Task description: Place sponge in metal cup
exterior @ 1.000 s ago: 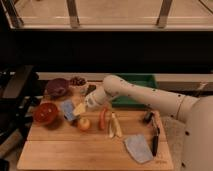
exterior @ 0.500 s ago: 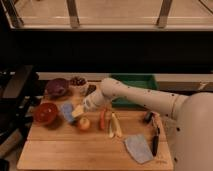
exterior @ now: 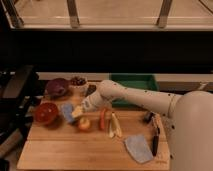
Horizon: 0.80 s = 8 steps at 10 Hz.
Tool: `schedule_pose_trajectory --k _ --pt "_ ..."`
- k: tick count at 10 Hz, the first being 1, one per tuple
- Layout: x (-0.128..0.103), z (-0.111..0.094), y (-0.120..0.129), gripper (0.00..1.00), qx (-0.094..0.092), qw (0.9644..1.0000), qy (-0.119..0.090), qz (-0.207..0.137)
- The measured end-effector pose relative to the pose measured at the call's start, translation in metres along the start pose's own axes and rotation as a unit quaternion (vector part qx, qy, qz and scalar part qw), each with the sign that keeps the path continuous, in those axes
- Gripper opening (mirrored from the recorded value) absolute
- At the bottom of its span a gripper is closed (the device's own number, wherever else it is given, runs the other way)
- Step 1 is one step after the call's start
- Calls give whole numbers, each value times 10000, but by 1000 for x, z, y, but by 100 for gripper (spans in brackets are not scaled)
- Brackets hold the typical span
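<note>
The pale blue-grey sponge (exterior: 67,112) is at the left of the wooden table (exterior: 75,150), just right of the red bowl (exterior: 45,114). My gripper (exterior: 78,110) is above the table, its tip near the sponge's right side. It does not hold the sponge. A dark, shiny round vessel (exterior: 57,87), which looks like the metal cup, stands at the back left, behind the sponge and gripper. My white arm (exterior: 135,97) reaches in from the right.
A small white bowl of dark contents (exterior: 77,81) and a dark oblong block (exterior: 90,90) are at the back. An orange fruit (exterior: 84,123), red and pale long items (exterior: 110,122), a grey cloth (exterior: 137,148), a dark tool (exterior: 155,140) and a green bin (exterior: 134,82) are to the right.
The gripper has lowered a little toward the front left, and has opened partway.
</note>
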Motion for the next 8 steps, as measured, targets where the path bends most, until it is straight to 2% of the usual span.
schedule_pose_trajectory --k 4,5,8 --pt "-1 -5 1 70 -22 9999 -113 43" --pt "-2 -13 1 70 9 9998 -220 26" --pt "-4 -57 -2 70 243 9977 -626 -17"
